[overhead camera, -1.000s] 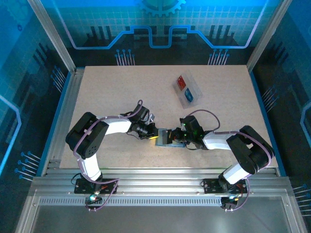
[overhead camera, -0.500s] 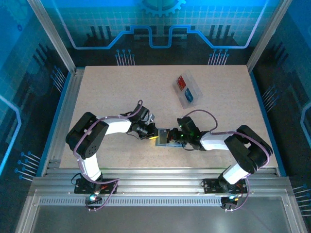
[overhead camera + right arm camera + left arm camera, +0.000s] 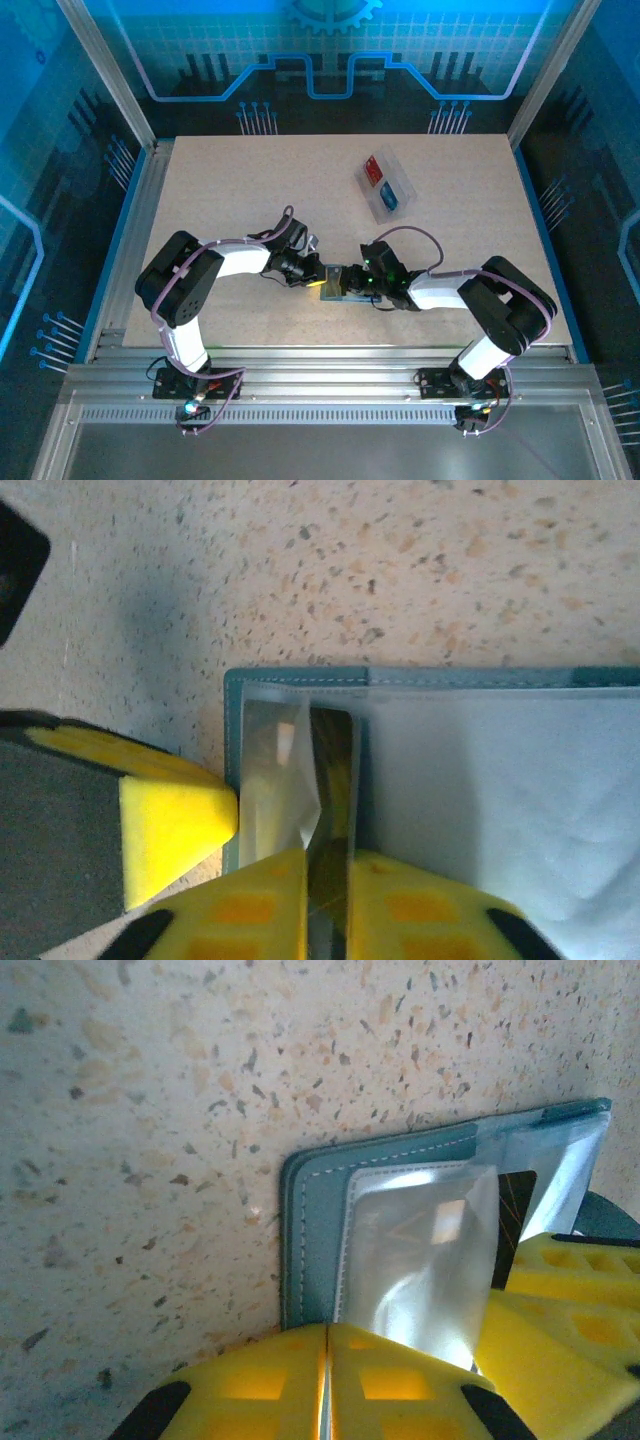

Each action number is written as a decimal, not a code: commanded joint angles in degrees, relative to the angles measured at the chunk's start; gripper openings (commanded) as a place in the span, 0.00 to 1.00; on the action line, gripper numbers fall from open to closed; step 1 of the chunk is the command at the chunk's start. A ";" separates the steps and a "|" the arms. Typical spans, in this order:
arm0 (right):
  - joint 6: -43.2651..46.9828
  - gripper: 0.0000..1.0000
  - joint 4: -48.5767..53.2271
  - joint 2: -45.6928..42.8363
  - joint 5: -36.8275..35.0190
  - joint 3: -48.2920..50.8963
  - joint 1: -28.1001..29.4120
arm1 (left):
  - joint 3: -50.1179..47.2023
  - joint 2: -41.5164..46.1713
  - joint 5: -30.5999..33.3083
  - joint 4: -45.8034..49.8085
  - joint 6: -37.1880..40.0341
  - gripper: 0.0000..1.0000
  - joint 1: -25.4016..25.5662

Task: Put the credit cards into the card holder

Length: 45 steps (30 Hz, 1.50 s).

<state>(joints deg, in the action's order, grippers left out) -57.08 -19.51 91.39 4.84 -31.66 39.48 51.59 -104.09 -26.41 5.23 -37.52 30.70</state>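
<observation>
Top external: we see the card holder (image 3: 342, 282) low centre and the credit cards (image 3: 375, 169) upper right in a clear tray (image 3: 381, 214). Our left gripper (image 3: 327, 1328) pinches the holder's edge. Our right gripper (image 3: 327, 858) straddles its sleeve; we cannot tell if it grips.

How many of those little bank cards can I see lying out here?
2: a red card and a blue card, next to each other in the clear tray, at the back, just right of centre. More may be hidden inside the wallet.
</observation>
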 commanded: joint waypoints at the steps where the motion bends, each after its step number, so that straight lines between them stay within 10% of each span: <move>1: 1.50 0.29 8.70 -0.79 -0.98 -0.40 1.45 | -1.29 -2.12 -0.90 2.42 -0.12 0.12 1.02; 13: 4.87 0.53 23.05 -7.08 -6.49 -4.87 1.39 | -0.91 -2.61 -0.19 3.11 -0.01 0.11 1.03; 23: 16.61 0.28 42.82 -8.70 -19.08 -15.26 0.86 | -0.92 -2.39 -0.10 3.20 -0.01 0.11 1.02; 45: 22.98 0.33 47.37 6.58 -23.38 -23.42 1.42 | -0.90 -2.17 0.01 3.38 0.15 0.12 0.98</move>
<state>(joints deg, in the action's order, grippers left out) -34.63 27.64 96.75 -18.04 -54.39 40.18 51.59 -104.31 -26.85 5.10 -37.52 30.76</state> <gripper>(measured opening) 0.329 0.116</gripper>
